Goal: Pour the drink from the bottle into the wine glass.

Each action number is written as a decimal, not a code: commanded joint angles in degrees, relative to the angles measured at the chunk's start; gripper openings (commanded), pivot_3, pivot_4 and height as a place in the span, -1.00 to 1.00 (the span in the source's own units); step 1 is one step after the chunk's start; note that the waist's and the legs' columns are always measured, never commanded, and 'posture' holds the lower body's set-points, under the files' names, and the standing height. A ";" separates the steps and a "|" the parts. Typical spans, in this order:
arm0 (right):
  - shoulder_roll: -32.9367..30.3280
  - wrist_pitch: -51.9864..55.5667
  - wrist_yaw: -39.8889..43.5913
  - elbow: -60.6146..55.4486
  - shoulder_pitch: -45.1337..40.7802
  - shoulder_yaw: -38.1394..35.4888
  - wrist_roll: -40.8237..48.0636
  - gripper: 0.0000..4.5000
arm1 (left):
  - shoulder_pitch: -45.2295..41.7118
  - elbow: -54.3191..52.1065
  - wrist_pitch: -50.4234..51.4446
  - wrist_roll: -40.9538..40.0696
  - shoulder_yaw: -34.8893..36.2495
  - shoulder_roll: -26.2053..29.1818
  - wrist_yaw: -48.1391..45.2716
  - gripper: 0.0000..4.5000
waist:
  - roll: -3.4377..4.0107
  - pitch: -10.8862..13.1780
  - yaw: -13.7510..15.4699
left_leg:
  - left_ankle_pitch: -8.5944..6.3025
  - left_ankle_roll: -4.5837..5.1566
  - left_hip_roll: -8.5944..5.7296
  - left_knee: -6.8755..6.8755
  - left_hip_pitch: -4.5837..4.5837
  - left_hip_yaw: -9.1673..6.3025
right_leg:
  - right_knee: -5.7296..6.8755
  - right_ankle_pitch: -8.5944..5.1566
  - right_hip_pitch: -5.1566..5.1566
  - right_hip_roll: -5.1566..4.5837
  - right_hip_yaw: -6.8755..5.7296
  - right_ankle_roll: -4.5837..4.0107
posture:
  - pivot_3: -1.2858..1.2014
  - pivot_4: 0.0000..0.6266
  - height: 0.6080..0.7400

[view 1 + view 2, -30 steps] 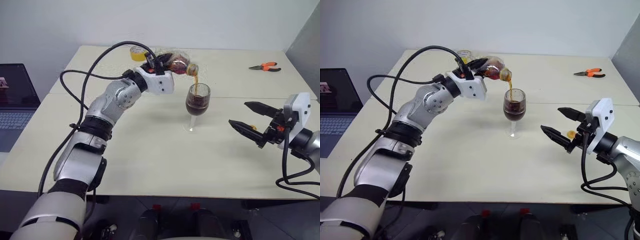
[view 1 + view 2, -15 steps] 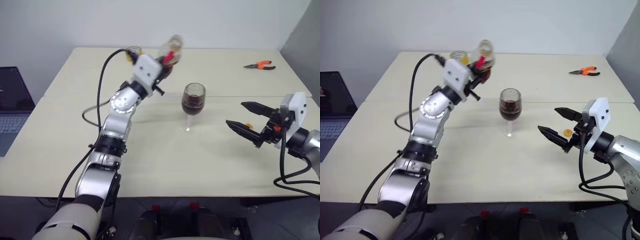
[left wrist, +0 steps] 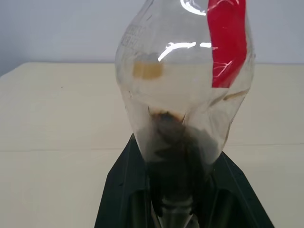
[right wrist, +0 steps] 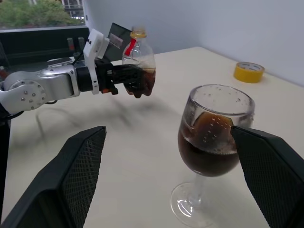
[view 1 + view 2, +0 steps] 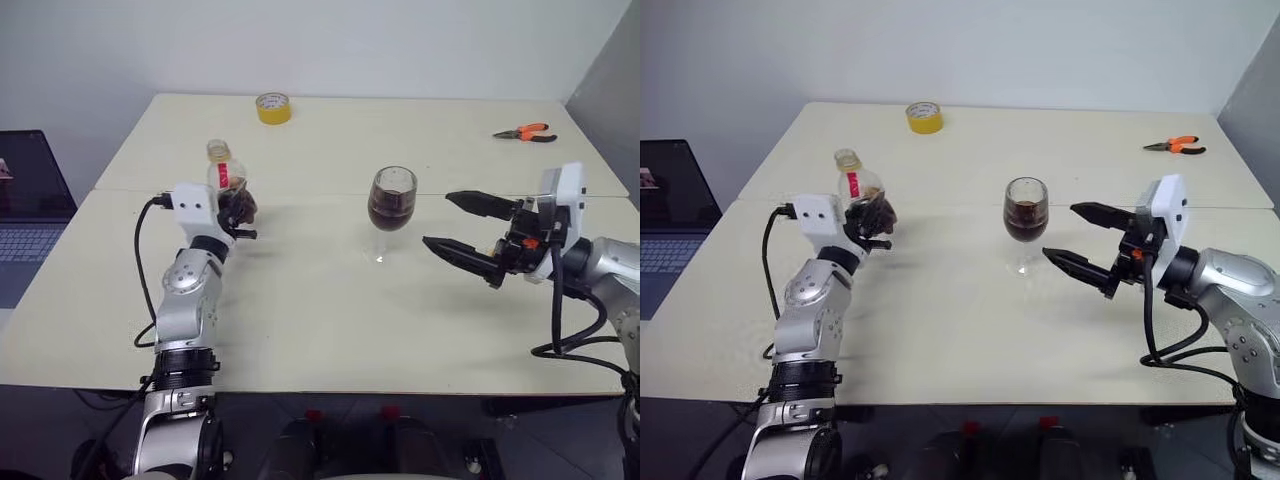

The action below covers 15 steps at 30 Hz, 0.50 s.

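Wine glass (image 5: 392, 212): upright near the middle of the table (image 5: 330, 330), bowl roughly half full of the drink (image 5: 391, 213); pouring judged done.

Bottle (image 5: 228, 190): upright, uncapped, toward the table's left edge, well apart from the glass; a dark remnant sits in its base, the upper body clear.

Left gripper (image 5: 238, 207): fingers clamped on the bottle's lower body.

Right gripper (image 5: 464, 228): fingers spread wide, empty, just beside the glass on its right.

Outstanding: setting the bottle down on the table, apparently.

Also present: yellow tape roll (image 5: 272, 107) at the far edge; orange pliers (image 5: 524, 132) near the far right corner.
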 commanded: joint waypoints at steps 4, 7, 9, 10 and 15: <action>-0.85 -0.37 1.44 -0.43 -3.62 0.97 0.34 1.00 | -0.79 6.72 -6.63 -0.17 1.81 -0.26 1.35 -0.64 | 0.00 0.00 -0.08 | 0.00 0.00 0.01 -0.01 0.01 0.02 | 0.01 0.00 -0.01 0.00 0.01 0.00 | 0.03 -0.52 1.00; -1.20 -0.21 1.54 -0.66 -4.12 0.86 0.69 1.00 | -0.90 8.42 -7.37 -0.60 2.09 -0.64 1.74 -0.24 | -0.02 -0.01 -0.02 | 0.00 0.00 0.00 0.00 0.00 0.00 | 0.00 0.00 -0.01 -0.02 0.00 0.00 | 0.03 -0.52 1.00; -1.34 -0.12 1.59 -0.84 -4.19 0.57 0.85 1.00 | -0.37 8.39 -7.66 -0.51 1.87 -0.67 1.68 0.05 | -0.01 -0.01 -0.07 | 0.00 0.00 0.00 -0.01 0.01 0.02 | 0.01 0.00 0.00 -0.02 0.02 0.00 | 0.03 -0.52 1.00; -1.44 -0.11 1.61 -0.92 -4.14 0.47 0.85 1.00 | -0.02 8.07 -7.63 -0.58 1.78 -0.70 1.59 0.18 | -0.01 -0.01 -0.10 | 0.00 0.00 0.01 -0.01 0.01 0.02 | 0.01 0.00 -0.01 -0.02 0.01 0.00 | 0.03 -0.52 1.00; -1.87 -0.46 1.90 -0.74 -3.68 0.19 0.50 1.00 | 1.94 4.35 -6.42 -1.13 1.94 -0.28 1.40 0.86 | -0.01 -0.01 -0.23 | 0.00 0.00 0.01 -0.02 0.01 0.02 | 0.01 0.00 -0.02 -0.01 0.02 0.00 | 0.03 -0.52 1.00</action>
